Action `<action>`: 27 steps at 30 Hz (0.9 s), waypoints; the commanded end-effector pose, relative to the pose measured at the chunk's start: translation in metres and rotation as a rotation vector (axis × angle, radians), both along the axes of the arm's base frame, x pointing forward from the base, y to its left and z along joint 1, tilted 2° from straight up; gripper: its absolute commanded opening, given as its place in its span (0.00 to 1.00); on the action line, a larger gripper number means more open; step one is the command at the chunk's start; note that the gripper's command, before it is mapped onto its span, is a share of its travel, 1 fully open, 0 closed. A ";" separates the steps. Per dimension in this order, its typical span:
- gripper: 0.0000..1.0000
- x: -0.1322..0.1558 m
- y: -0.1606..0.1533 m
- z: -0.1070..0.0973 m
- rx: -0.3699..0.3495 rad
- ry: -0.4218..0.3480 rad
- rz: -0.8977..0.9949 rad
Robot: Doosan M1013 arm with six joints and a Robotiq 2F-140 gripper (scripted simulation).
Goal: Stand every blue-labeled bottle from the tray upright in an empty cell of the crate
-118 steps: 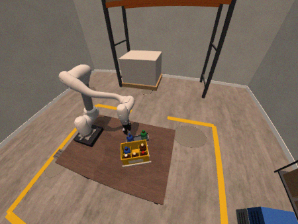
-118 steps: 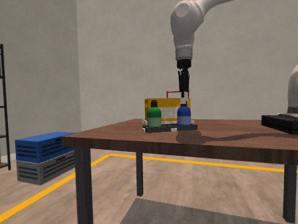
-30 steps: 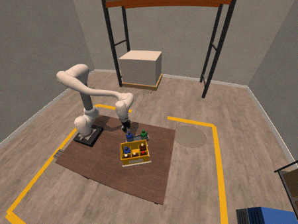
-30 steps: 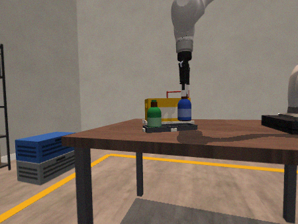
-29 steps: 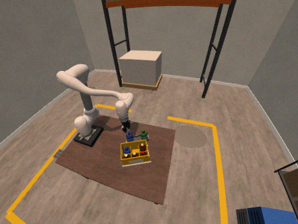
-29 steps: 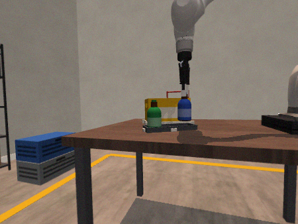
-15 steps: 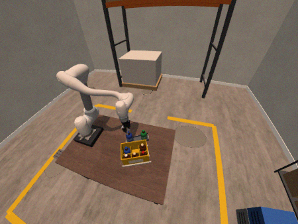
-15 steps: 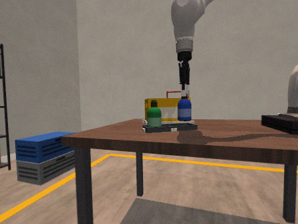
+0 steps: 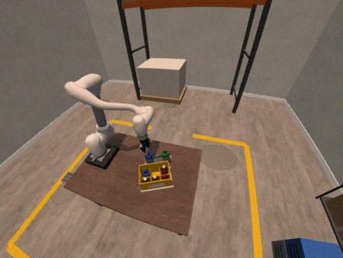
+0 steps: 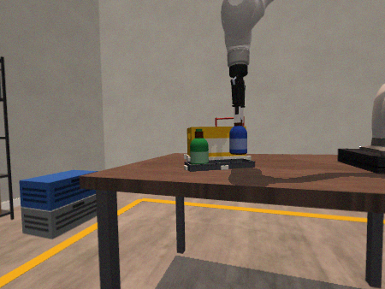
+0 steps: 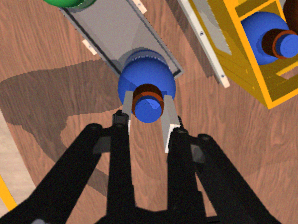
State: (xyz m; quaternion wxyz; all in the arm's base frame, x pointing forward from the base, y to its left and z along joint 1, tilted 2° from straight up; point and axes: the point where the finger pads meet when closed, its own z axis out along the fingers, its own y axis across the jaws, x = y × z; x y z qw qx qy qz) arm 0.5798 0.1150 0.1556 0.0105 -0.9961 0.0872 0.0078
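- Your hand is closed on the neck of the held blue bottle, which hangs upright beside the crate, on its tray side.
- Below it, the tray lies beside the crate on the tabletop. The green bottle stands on it and should stay there.
- In the crate you have another blue bottle, seemingly already placed, and four more with white or red caps, presumably the crate's own.
- That makes the job roughly half done or better, by my reckoning. You still have to carry the held bottle over, lower it upright, let go and back the arm away.
- Your likely target is the crate's middle cell in the row nearer the tray, which looks empty from the top.
- The exterior view shows you the gap under the held bottle, which the top view hardly gives. It hides the crate's cells behind the wall, though.
- The wrist view shows you the fingers on either side of the neck, too small to read from the top, but cuts off most of the crate.

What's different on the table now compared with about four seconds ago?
The blue bottle has gone up: it stood on the tray and now hangs upright above it, its neck in the gripper. The arm rose with it. The green bottle, the tray and the yellow crate stayed put.
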 end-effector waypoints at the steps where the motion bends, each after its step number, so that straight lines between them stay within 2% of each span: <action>1: 0.00 0.000 0.000 0.003 0.000 0.000 0.000; 27: 0.00 0.000 -0.001 0.029 0.000 0.000 0.000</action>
